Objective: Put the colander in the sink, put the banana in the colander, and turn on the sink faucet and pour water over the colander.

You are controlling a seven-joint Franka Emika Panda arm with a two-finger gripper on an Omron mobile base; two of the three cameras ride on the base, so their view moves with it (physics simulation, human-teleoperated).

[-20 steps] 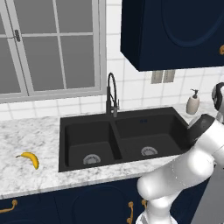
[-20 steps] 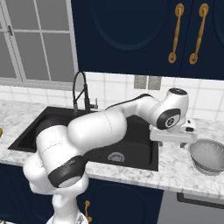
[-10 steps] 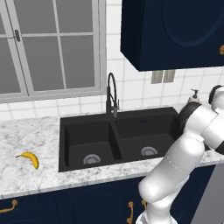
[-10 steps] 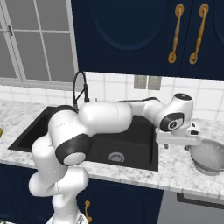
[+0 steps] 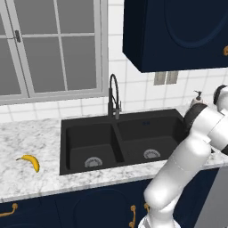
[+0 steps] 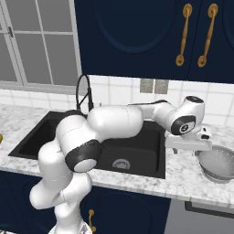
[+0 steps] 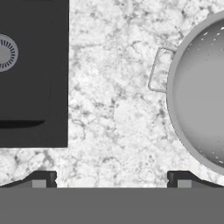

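**Open gripper above the counter beside the colander**

Here the gripper (image 7: pixel 112 180) hangs over the white marbled counter (image 7: pixel 118 113), its fingers spread wide and holding nothing. The colander (image 6: pixel 218 163) sits on the counter right of the black double-basin sink (image 6: pixel 137 153), one rim handle (image 7: pixel 158 70) facing it. The banana (image 5: pixel 29 161) lies on the counter left of the sink, well apart from the faucet (image 5: pixel 113 95).

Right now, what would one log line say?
gripper: open, over counter | colander: on counter, right of sink | banana: left counter
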